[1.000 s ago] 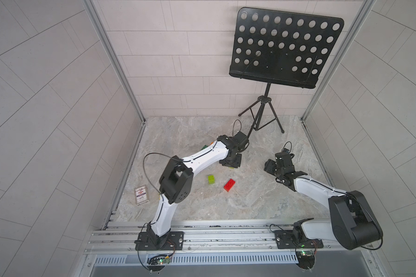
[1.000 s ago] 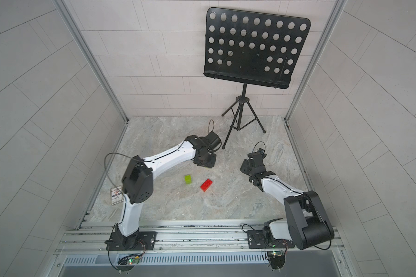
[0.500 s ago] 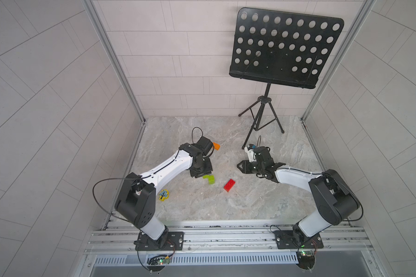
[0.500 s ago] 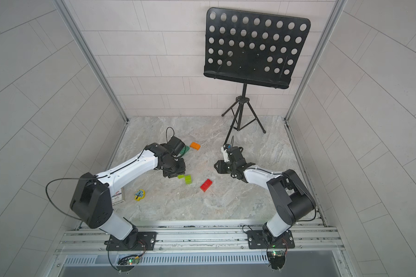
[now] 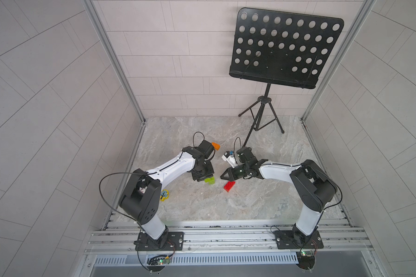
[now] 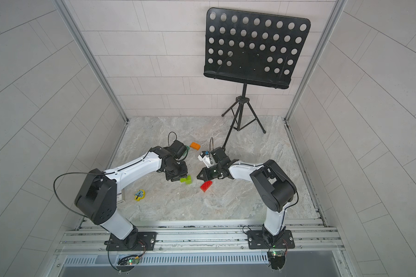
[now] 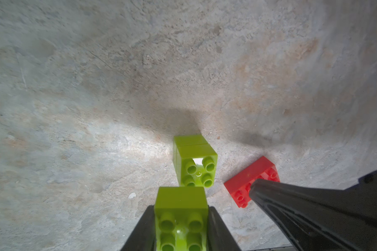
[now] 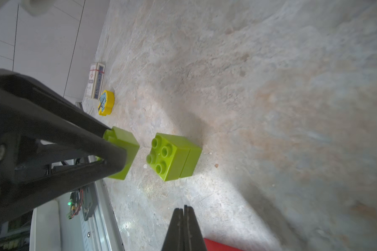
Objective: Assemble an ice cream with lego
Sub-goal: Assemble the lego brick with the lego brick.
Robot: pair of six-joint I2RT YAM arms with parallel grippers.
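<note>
The left gripper (image 7: 181,209) clamps a lime brick (image 7: 181,201); the right gripper (image 8: 184,209) is shut, empty. The upright lime brick (image 5: 212,182), at the red brick's (image 5: 229,186) nine o'clock, needs no righting first.

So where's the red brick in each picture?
In a top view: red brick by the tip of the right hand.
In a top view: same spot.
Left wrist: partly behind the right hand.
Right wrist: red sliver beside the right hand.
Shared landmark: the loose lime-green brick nearby.

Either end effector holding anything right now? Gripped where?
Only the left end effector: it clamps a lime-green brick by two opposite side walls, studs toward its wrist camera. The right end effector is shut on nothing.
</note>
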